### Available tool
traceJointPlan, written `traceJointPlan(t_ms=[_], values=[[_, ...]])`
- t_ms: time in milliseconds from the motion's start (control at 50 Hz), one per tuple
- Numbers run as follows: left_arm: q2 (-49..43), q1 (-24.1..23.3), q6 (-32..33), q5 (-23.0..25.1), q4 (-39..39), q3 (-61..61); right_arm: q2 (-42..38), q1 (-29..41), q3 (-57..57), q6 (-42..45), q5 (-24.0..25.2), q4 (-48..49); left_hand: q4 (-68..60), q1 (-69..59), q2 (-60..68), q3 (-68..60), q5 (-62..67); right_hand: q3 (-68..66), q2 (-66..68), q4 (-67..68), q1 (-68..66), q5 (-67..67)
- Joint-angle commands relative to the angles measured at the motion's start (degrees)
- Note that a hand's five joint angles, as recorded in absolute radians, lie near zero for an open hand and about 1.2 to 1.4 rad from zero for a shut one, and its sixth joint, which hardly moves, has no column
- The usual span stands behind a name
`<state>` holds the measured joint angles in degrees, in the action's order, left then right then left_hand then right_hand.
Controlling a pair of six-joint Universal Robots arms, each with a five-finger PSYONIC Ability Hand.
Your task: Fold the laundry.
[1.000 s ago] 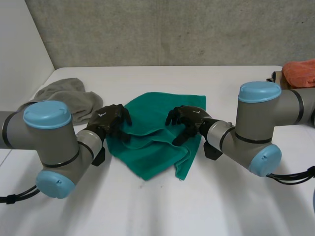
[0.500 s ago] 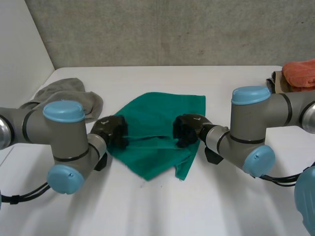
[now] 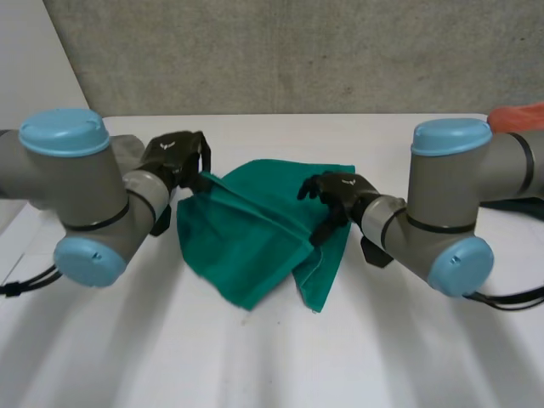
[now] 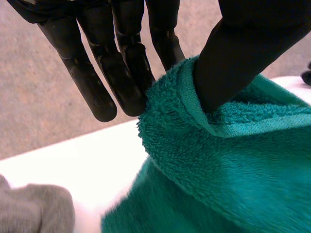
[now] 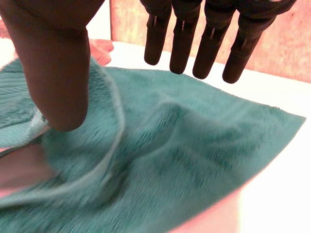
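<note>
The black left hand [image 3: 174, 157], at far left, pinches a green terry towel [image 3: 255, 234] between thumb and fingers, while the black right hand [image 3: 337, 191] hangs spread, fingers straight.

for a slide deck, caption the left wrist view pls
Left hand pinches the towel by its hemmed edge between thumb and fingers, above the table.

Bare bench [image 3: 255, 357] in front of and behind green towel [image 3: 255, 238]; grey cloth [image 4: 34, 208] blocks the left side, orange cloth [image 3: 515, 116] far right edge.
</note>
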<state>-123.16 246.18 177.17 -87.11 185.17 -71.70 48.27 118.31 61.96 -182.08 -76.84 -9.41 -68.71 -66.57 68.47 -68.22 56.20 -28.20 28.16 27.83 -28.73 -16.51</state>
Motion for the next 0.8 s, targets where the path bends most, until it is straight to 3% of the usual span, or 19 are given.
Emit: traceJointPlan(t_ms=[20, 220, 420, 640, 680, 740, 760, 800], values=[[7.0, 0.1, 0.3, 0.0, 0.0, -8.9, 2.5, -0.5, 10.8, -0.1, -0.4, -0.1, -11.3, -13.4, 11.5, -11.8, 13.8, -0.2, 0.3, 0.6, 0.3, -1.9], [12.9, 0.5, 0.3, 0.4, -0.2, -13.0, 3.7, -0.4, 15.4, -2.9, -2.5, 1.1, -11.3, -13.4, 11.5, -11.8, 13.8, 2.3, -2.3, -1.9, 2.8, 0.6], [15.2, 0.5, 0.3, 0.4, -0.6, -14.2, 1.9, 0.3, 10.8, -9.1, -3.0, 2.0, -11.3, -13.4, 11.5, -11.8, 13.8, 1.6, -1.6, -1.3, 2.2, -0.1], [17.2, 0.9, 0.4, 0.4, -0.6, -14.3, -3.1, 3.2, 5.3, -10.0, -4.9, 2.9, -11.3, -13.4, 11.5, -11.8, 13.8, -2.2, 2.3, 2.6, -1.7, -3.9], [17.3, 0.9, 0.4, 0.4, -0.6, -14.2, -4.2, 3.5, 4.6, -9.8, -5.2, 2.9, -11.3, -13.4, 11.5, -11.8, 13.8, -7.1, 7.1, 7.5, -6.6, -8.8], [17.5, 0.9, 0.4, 0.4, -0.6, -13.8, -5.6, 4.1, 3.4, -10.0, -5.5, 3.1, -11.3, -13.4, 11.5, -11.8, 13.8, -34.9, 35.0, 35.3, -34.4, -36.6], [17.6, 0.9, 0.4, 0.4, -0.6, -13.7, -5.8, 4.1, 2.9, -10.0, -5.8, 3.2, -11.3, -13.4, 11.5, -11.8, 13.8, -51.6, 51.7, 52.0, -51.1, -53.3], [18.3, 1.0, 0.5, 0.4, -0.6, -13.5, -5.3, 4.1, 2.6, -9.6, -6.4, 3.8, -11.3, -13.4, 11.5, -11.8, 13.8, -51.8, 51.8, 52.2, -51.3, -53.5]])
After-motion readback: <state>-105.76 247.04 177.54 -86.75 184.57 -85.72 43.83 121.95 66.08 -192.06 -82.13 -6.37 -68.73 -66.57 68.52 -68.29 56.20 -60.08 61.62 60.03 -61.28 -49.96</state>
